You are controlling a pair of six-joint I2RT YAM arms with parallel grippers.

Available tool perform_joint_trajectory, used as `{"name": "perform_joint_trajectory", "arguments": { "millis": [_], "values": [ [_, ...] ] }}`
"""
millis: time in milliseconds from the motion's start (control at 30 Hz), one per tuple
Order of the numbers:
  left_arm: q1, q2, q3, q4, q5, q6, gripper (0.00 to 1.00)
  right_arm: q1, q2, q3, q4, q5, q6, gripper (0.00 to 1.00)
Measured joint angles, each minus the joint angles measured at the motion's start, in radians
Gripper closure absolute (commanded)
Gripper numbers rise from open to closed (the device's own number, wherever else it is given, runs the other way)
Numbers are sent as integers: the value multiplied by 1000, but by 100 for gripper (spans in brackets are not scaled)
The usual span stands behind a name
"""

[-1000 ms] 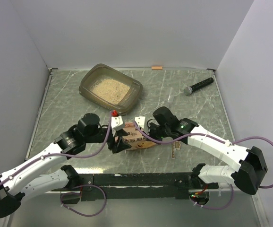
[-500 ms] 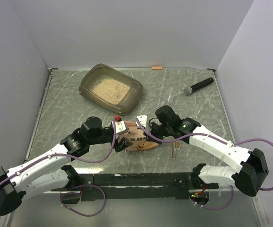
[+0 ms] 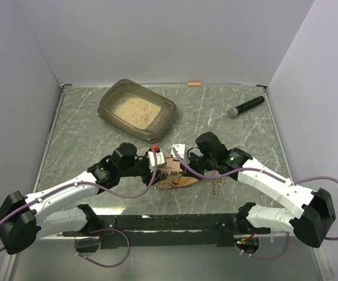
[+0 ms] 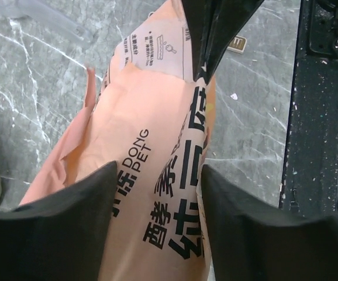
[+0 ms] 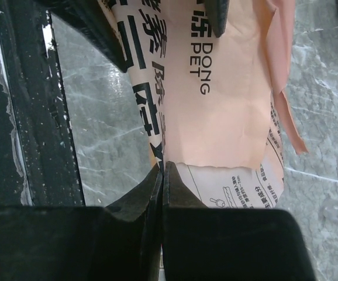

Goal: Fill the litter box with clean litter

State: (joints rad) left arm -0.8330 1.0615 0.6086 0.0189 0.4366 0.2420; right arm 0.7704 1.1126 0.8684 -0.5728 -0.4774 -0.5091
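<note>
My right end effector (image 5: 162, 168) pinches the crinkly orange-pink plastic pouch (image 4: 151, 105). My left end effector (image 4: 157, 171) straddles it; I cannot tell if it squeezes. If the pinch slips, the pouch could drop below them and spill.

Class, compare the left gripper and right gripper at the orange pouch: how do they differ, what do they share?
The left gripper stands open, straddling the pouch; the right gripper is shut, pinching its edge. The left gripper reaches in from the left, the right gripper from the right. Both have black fingers.

Litter box (image 3: 106, 112) with granules (image 3: 135, 109); orange pouch (image 4: 151, 117)
</note>
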Motion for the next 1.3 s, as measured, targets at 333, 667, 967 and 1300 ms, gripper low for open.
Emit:
{"name": "perform_joint_trajectory", "arguments": {
  "millis": [333,667,967,1300],
  "values": [
    [-7,10,0,-15,-4,0,99,-8,-9,-6,20,-14,21,97],
    [-9,1,11,-67,-82,0,99,-19,-50,15,30,18,75,63],
    [-9,-92,11,-186,-140,7,99,-42,-168,19,28,95,53,45],
    [-9,-137,14,-257,-151,8,99,-60,-170,31,-50,72,-75,40]
  ]
}}
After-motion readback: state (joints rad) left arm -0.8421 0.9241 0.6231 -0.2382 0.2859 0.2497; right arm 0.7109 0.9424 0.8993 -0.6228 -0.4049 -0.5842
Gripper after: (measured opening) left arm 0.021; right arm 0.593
